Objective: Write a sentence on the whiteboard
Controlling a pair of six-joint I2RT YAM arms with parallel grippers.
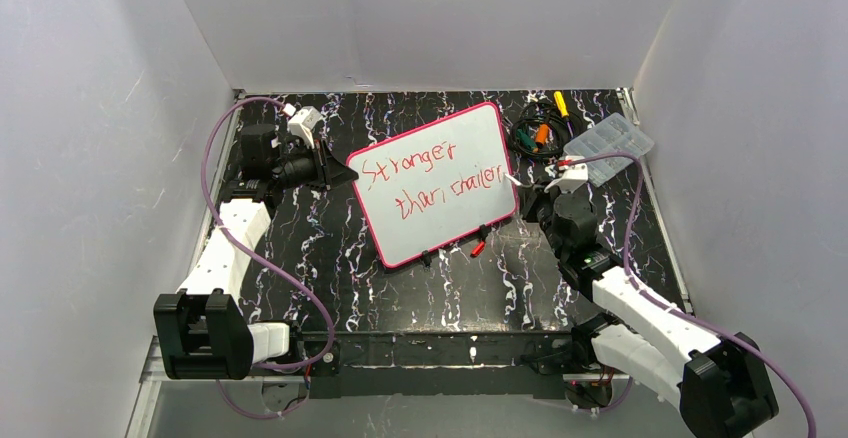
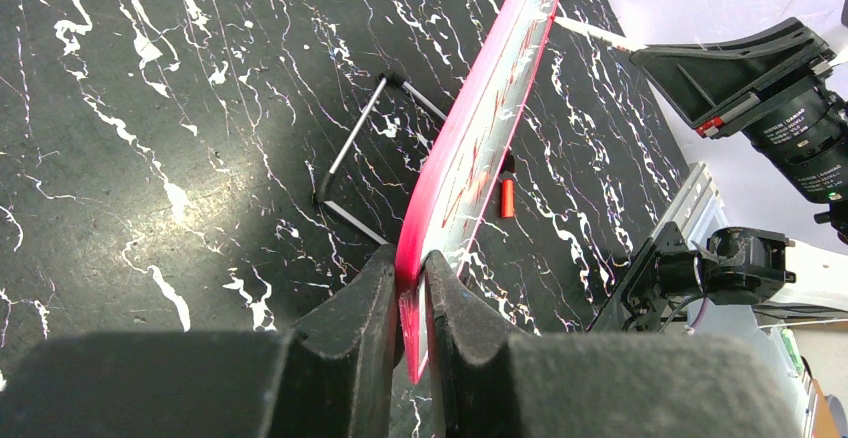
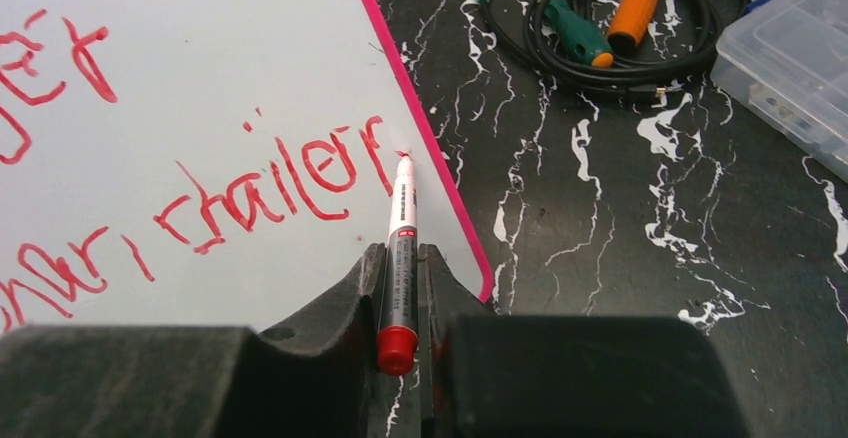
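**Light, slick board pinched at its rim while the pen meets the last word**

The whiteboard (image 1: 432, 230) sits near the middle of the table's far edge, turned askew and propped on a wire stand (image 2: 352, 158) behind it. It looks thin, stiff and light, with a smooth, glossy face. It would likely slide or rock on that stand under pen pressure, and the wet ink would smear at a touch. The pink border is the sensible place to hold it, clear of the writing.

The sentence (image 1: 400, 170) runs in two slanted red lines, the second ending close to the board's right border.

The left gripper (image 2: 410, 263) is clamped narrowly on the board's left rim, one finger on each face. Its arm runs from the near-left corner up the table's left edge, wrist turned inward.

The right gripper (image 3: 400, 255) is closed on a red marker (image 3: 402, 213), whose tip is at the end of the last word. Whether it touches the surface I cannot tell. This arm stretches from the near-right corner, wrist bent toward the board.

A loose red cap (image 2: 506, 198) lies just beside the board's near edge.
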